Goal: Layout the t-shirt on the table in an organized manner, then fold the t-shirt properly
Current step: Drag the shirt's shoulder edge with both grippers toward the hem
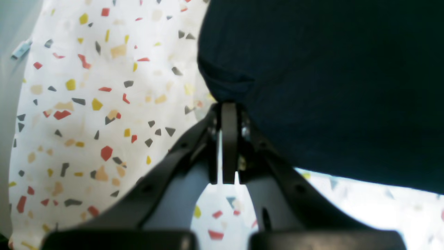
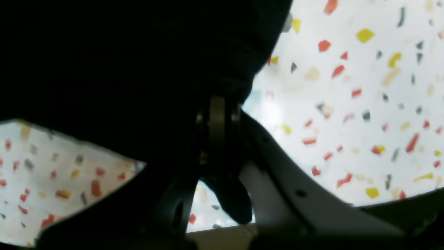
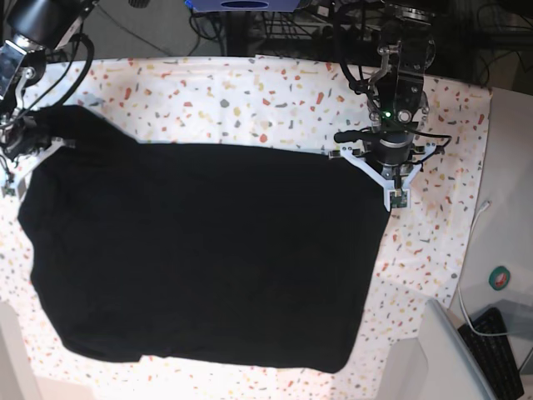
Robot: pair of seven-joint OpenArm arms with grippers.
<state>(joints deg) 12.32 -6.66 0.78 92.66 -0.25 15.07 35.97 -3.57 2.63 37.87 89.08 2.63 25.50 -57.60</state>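
Observation:
The black t-shirt (image 3: 208, 250) lies spread wide on the flecked white table (image 3: 250, 92), plain black side up; its print is hidden. My left gripper (image 3: 371, 158) is shut on the shirt's far right corner. In the left wrist view its closed fingertips (image 1: 229, 106) pinch the cloth edge (image 1: 329, 86) just above the table (image 1: 86, 121). My right gripper (image 3: 29, 137) is shut on the shirt's far left corner. In the right wrist view its tips (image 2: 218, 102) are buried in black cloth (image 2: 121, 69), with the table (image 2: 347, 104) beyond.
The table's right edge (image 3: 487, 167) is close to my left arm. Past it are a white cable (image 3: 479, 217), a round teal item (image 3: 500, 277), a keyboard (image 3: 500, 333) and a grey slab (image 3: 441, 350). Cables and gear stand at the back (image 3: 250, 17).

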